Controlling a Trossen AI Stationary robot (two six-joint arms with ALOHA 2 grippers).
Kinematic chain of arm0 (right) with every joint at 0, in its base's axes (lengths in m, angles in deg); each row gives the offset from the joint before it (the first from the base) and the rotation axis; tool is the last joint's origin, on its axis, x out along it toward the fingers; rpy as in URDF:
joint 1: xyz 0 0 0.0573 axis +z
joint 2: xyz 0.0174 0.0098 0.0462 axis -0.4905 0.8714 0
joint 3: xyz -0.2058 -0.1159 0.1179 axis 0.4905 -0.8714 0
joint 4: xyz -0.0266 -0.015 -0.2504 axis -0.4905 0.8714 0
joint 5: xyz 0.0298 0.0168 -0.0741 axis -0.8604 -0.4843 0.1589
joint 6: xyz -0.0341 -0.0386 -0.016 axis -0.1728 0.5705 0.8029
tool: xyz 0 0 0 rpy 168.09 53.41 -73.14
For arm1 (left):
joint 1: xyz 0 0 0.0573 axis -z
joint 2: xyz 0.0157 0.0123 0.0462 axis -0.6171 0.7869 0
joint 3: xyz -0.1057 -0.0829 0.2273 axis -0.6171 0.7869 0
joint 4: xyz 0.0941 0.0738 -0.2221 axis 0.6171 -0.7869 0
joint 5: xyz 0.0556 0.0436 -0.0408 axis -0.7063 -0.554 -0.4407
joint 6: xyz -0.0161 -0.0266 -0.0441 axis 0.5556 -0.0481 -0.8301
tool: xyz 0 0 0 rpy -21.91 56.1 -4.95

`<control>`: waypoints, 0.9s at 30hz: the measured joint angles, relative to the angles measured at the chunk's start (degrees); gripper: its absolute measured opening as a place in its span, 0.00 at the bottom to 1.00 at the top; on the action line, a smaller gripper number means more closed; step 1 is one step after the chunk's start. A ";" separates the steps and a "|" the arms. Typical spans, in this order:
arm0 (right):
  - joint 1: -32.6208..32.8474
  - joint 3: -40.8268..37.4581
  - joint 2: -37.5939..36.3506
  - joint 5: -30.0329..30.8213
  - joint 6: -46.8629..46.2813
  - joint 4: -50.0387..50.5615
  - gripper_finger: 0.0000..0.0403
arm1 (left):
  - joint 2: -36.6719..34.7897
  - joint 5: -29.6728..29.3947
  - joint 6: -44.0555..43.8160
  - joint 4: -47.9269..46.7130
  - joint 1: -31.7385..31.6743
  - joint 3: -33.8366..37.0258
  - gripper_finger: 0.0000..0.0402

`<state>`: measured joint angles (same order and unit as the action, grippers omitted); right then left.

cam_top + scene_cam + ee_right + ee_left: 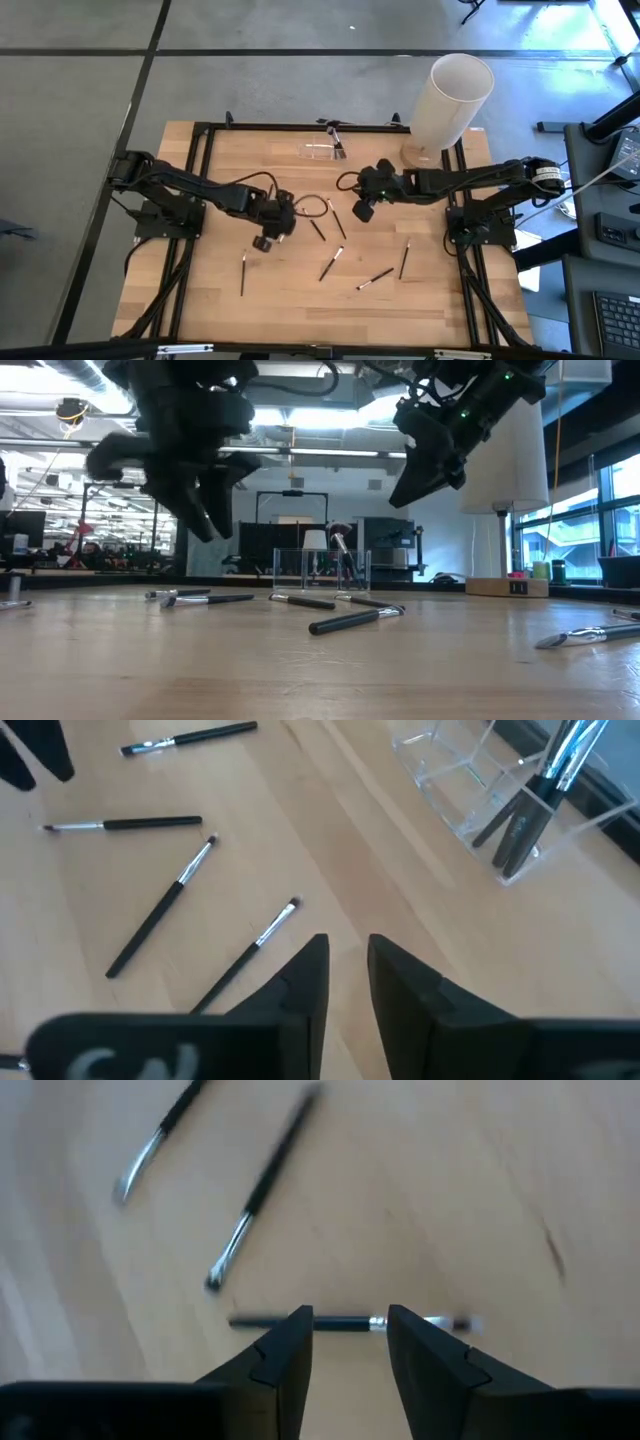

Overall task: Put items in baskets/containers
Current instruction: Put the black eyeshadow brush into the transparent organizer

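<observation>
Brushes lie loose on the wooden table (pixel 250 310): one at near left (pixel 242 273), two near centre (pixel 332 264) (pixel 376 278), one to their right (pixel 404 259), two more just in front of the grippers (pixel 316 228) (pixel 337 221). A few brushes (pixel 540 790) already stand tilted in the clear holder (pixel 470 780) at the far middle edge of the table, just left of the tall white cylinder (pixel 450 98). The left gripper (pixel 348 1342) hangs above the table left of centre, jaws apart with a moderate gap and nothing between them; a brush (pixel 340 1323) lies crosswise on the wood just beyond the fingertips. The right gripper (pixel 345 965) hovers right of centre, nearer the holder, jaws parted only narrowly and empty, with a brush (pixel 245 952) on the table beside its tips. Handling judgement: the brushes look very light, thin and stiff, with round smooth handles likely to roll or slip out of a pinch, and soft bristle tips that would bend. Best taken across the dark handle near the middle, jaws square to the shaft, staying off bristles and ferrule. The holder looks light and brittle and could slide if bumped. The right wrist view shows pale lettering on the gripper body, too partial to read; no brand or label is legible elsewhere.
</observation>
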<state>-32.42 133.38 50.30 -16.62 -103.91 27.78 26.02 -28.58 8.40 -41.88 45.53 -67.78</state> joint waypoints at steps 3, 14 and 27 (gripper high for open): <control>-0.09 -0.01 0.00 0.00 -0.09 0.03 0.17 | 0.16 -0.57 18.03 -0.67 1.96 0.00 0.30; -0.13 -0.03 0.00 -0.01 0.46 2.02 0.17 | 8.44 -16.59 51.15 0.77 4.89 -0.08 0.30; -0.17 -0.03 0.00 0.57 1.12 2.05 0.17 | 16.42 -24.54 62.30 1.48 4.94 -0.09 0.30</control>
<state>-32.60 133.35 50.30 -16.06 -102.79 29.83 42.44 -53.12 70.70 -40.40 50.47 -67.86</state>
